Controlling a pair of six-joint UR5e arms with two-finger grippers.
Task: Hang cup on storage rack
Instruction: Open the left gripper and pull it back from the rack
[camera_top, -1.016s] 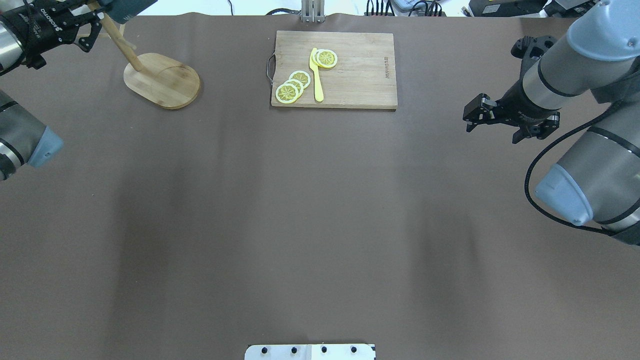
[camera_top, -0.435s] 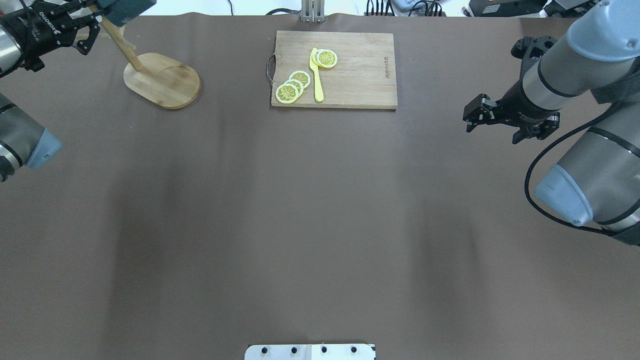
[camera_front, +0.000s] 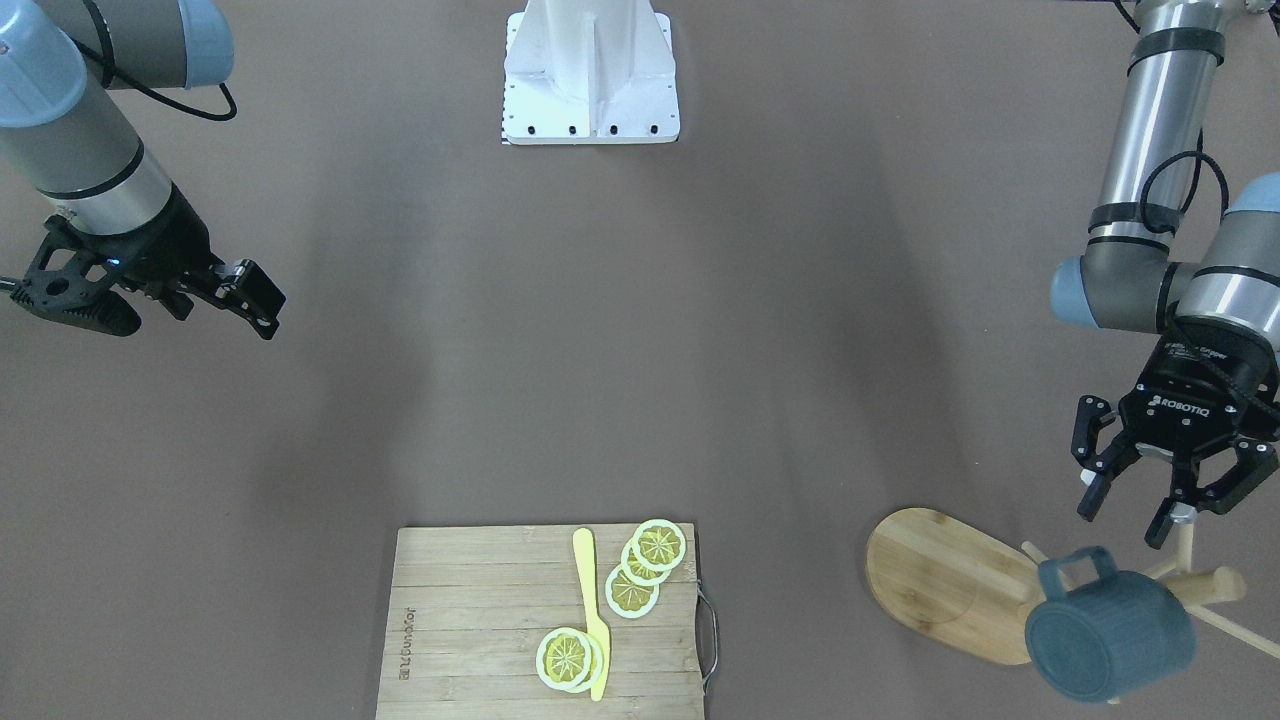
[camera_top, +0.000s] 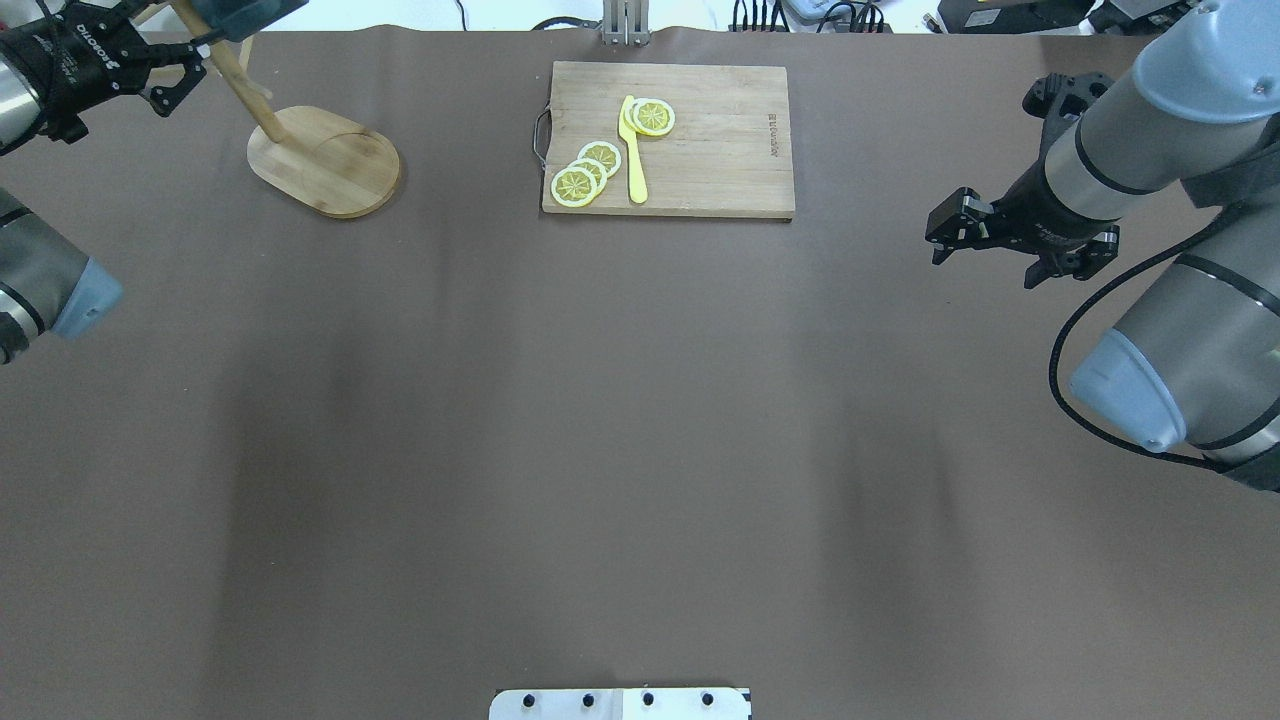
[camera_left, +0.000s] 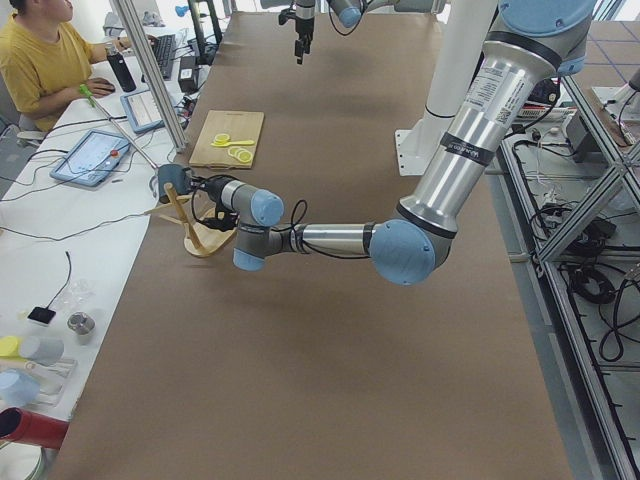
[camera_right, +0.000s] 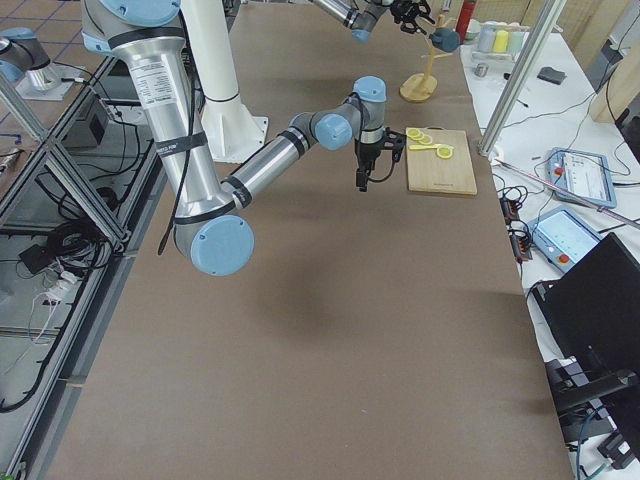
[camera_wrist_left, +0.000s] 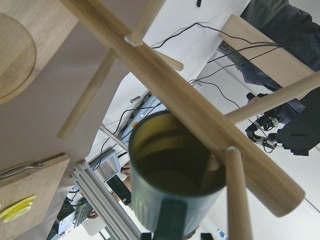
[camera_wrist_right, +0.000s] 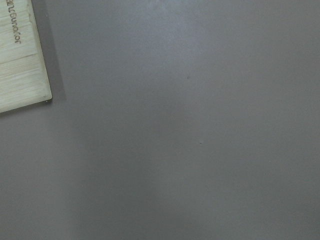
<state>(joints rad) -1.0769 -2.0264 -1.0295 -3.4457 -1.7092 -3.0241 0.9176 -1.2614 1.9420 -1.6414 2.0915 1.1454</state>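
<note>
The dark teal cup (camera_front: 1110, 625) hangs with its mouth over a peg of the bamboo storage rack (camera_front: 950, 580), clear of the table. In the overhead view the cup (camera_top: 245, 15) is at the top of the slanting post above the rack's oval base (camera_top: 325, 160). My left gripper (camera_front: 1150, 510) is open and empty, just behind the rack and apart from the cup. The left wrist view looks into the cup's yellow inside (camera_wrist_left: 170, 185) beside the rack post (camera_wrist_left: 185, 110). My right gripper (camera_front: 250, 300) is open and empty, far off over bare table.
A wooden cutting board (camera_top: 668, 140) with lemon slices and a yellow knife lies at the far middle. Its corner shows in the right wrist view (camera_wrist_right: 20, 65). The robot's white base plate (camera_front: 590, 75) is at the near edge. Brown table mat lies between.
My left gripper has opened a little but barely moved. The cup stays hanging on the rack. The right arm has not moved.
</note>
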